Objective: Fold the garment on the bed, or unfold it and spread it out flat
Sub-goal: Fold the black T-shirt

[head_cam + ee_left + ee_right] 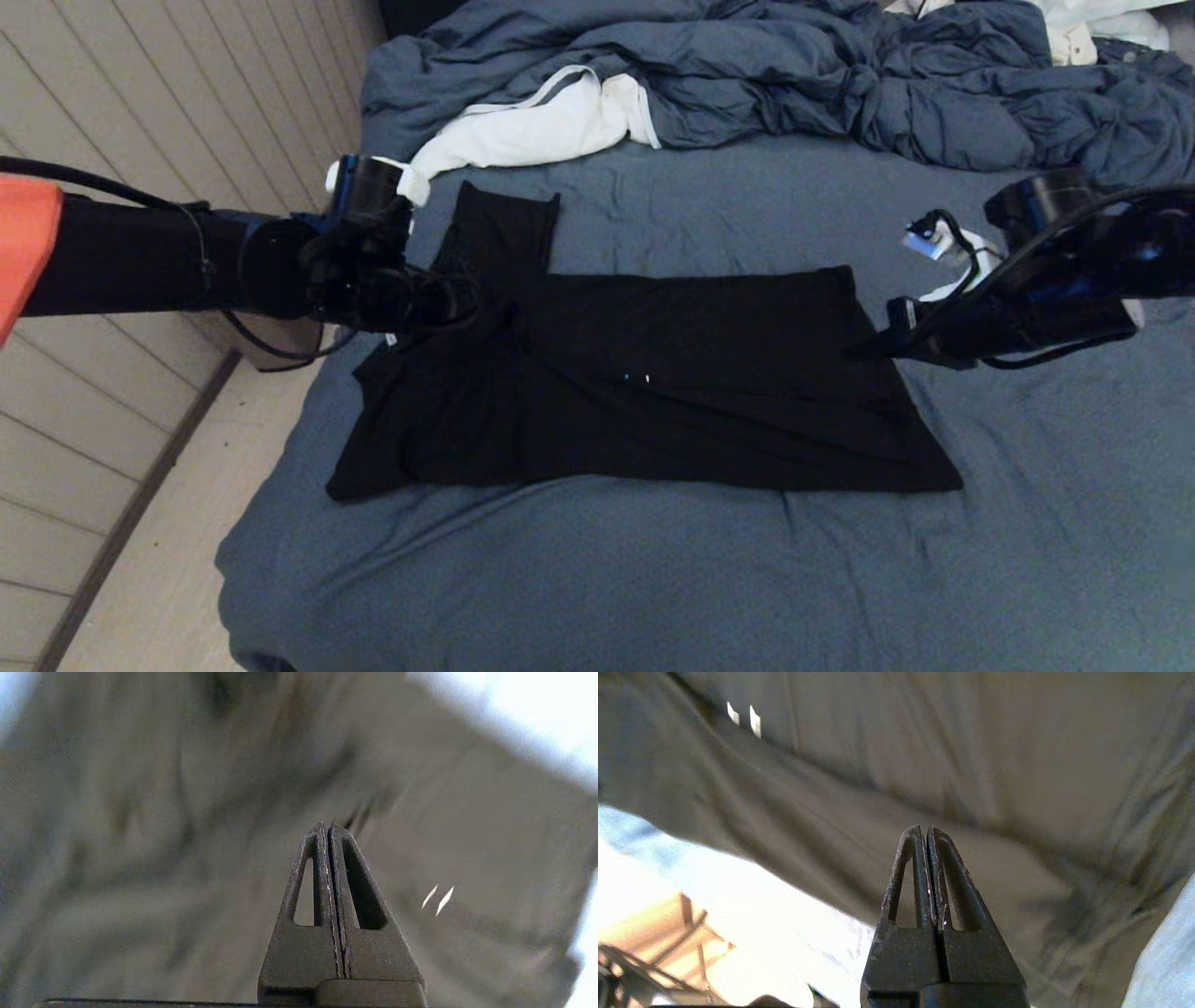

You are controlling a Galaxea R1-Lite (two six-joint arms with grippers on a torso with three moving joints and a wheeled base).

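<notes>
The garment point(653, 392), a black T-shirt, lies flat across the middle of the bed point(653, 579), plain side up, with one sleeve point(504, 229) pointing toward the far side. Two small white marks point(638, 377) show near its centre. My left gripper point(471, 299) hovers over the shirt's left part near that sleeve, shut, with nothing between its fingers point(322, 868). My right gripper point(854, 353) is at the shirt's right edge, also shut and empty. Both wrist views are filled with the garment's cloth point(140, 835) point(971, 756) just beyond the closed tips.
A white cloth point(532, 131) with a grey-striped edge lies at the far left of the bed, beside the rumpled blue-grey duvet point(840, 84) along the far side. The bed's left edge drops to the floor point(168, 523) by a panelled wall.
</notes>
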